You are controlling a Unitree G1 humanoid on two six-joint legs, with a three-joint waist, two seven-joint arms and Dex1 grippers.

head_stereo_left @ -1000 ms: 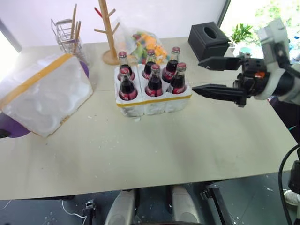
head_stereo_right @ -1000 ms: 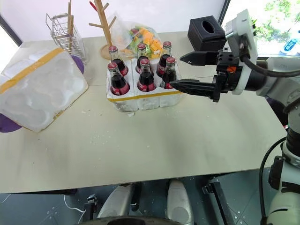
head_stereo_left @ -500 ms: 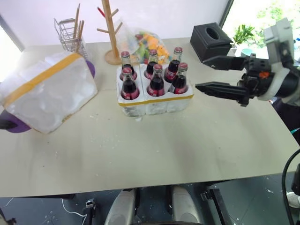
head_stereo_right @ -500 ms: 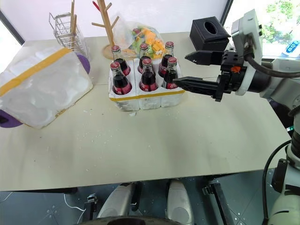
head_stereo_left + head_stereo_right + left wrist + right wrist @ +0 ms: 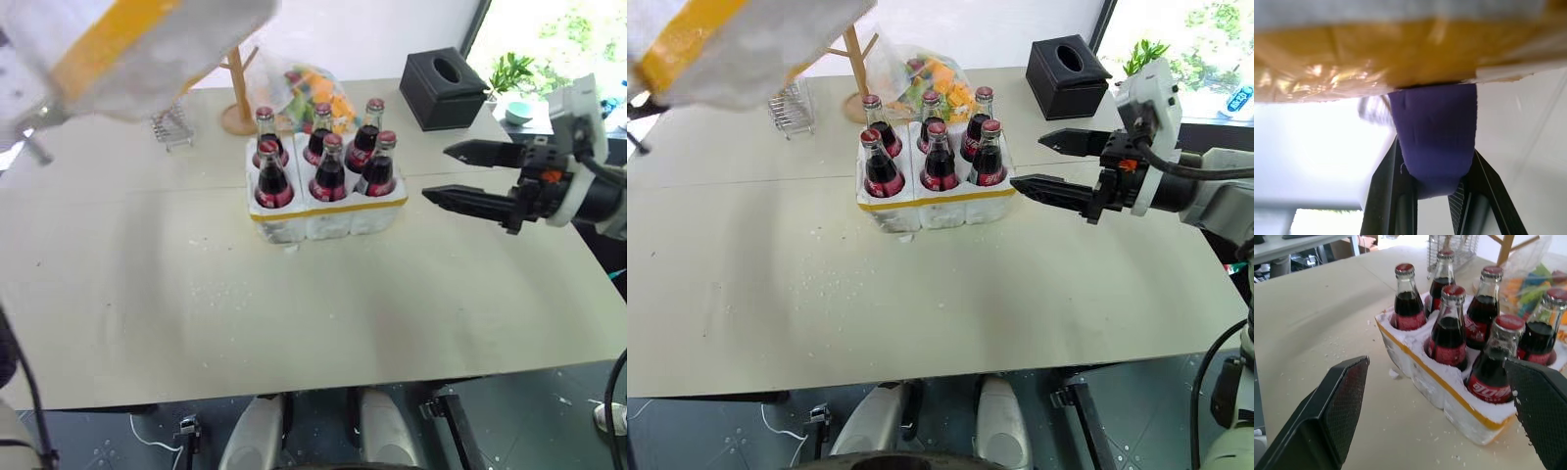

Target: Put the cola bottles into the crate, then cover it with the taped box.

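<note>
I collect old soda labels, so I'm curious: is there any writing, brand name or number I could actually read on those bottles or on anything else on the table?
Cola bottles: white script on the red labels, too blurred to read.
Bottle caps: no legible marks.
Taped box: no writing visible.
Black tissue box: no writing visible.

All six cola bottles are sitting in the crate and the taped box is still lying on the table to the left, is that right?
Not quite. The six cola bottles do stand in the crate, but the taped box is not lying on the table: it is held up in the air at the upper left, as the left eye view shows.
</note>
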